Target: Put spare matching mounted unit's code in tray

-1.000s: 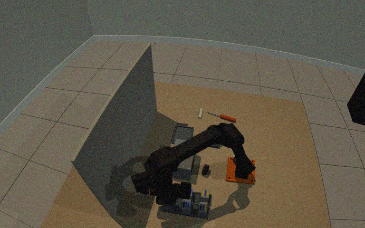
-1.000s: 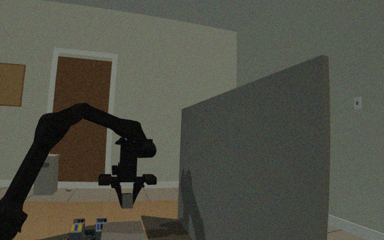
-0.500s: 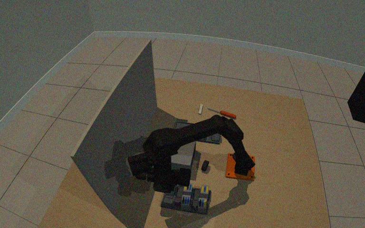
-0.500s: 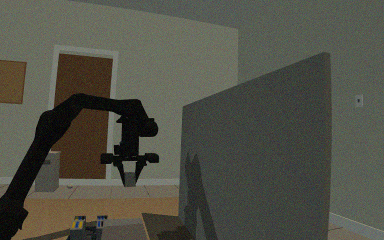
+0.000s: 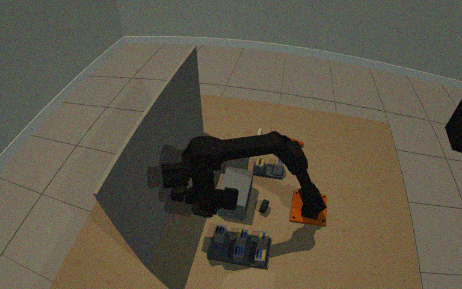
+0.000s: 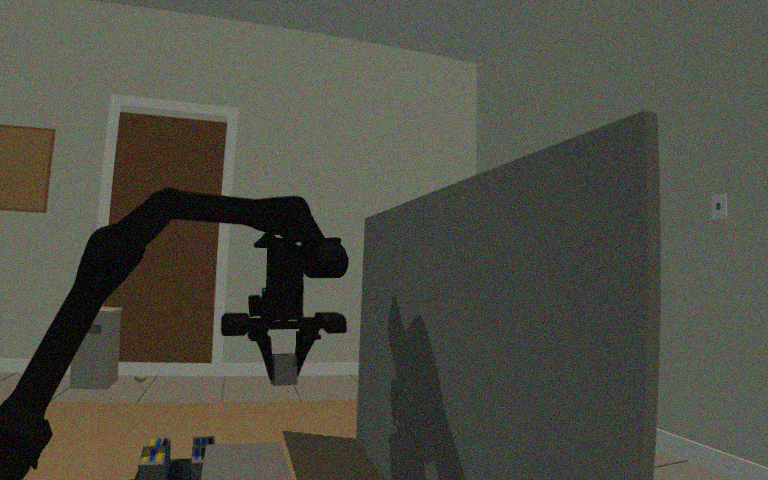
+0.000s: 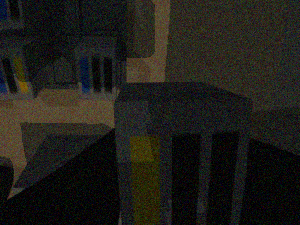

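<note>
My gripper (image 6: 284, 367) is shut on a grey unit (image 6: 284, 370) (image 7: 183, 117) and holds it upright in the air. The wrist view shows one yellow and two black stripes on it. A dark rack (image 5: 218, 254) holds several spares, including one (image 5: 260, 253) with yellow, blue and black marks and one (image 7: 96, 72) with one blue and two black stripes. The grey tray (image 5: 240, 163) is partly hidden behind the arm. A smaller dark holder (image 5: 269, 174) carries units with yellow and blue marks. I cannot tell which unit is the mounted one.
A grey box (image 5: 239, 180) (image 6: 243, 461) stands between the tray and the rack. A tall grey panel (image 5: 170, 112) (image 6: 509, 283) rises beside the gripper. A small black block (image 5: 263, 206) lies near the box. A white block (image 5: 260, 130) and an orange-red handle (image 5: 298, 142) lie behind the arm.
</note>
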Controlling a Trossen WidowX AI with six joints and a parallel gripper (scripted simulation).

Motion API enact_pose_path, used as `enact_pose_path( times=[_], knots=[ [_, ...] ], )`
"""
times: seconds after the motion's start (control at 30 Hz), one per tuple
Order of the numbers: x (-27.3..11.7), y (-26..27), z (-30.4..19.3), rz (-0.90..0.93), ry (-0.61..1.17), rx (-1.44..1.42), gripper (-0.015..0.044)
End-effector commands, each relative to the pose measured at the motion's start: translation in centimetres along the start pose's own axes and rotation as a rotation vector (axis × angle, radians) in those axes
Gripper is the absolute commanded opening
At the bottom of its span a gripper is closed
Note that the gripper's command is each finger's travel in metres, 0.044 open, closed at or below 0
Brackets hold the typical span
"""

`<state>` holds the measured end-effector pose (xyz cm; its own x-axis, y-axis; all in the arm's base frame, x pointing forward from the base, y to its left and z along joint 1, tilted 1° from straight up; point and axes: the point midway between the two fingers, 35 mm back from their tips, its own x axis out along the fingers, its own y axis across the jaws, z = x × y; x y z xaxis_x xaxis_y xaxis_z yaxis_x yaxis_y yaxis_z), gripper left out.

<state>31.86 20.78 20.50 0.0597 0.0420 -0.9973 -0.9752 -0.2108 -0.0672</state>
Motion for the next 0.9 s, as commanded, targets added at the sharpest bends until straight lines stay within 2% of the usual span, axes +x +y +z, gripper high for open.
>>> enact_pose_path(
  times=[0.0, 0.87],
  knots=[
    [0.0, -0.7, -2.3, 0.003, 0.003, -0.004, 0.0000],
    [-0.3, -1.9, -19.1, 0.002, 0.029, -0.005, 0.0000]
  ],
)
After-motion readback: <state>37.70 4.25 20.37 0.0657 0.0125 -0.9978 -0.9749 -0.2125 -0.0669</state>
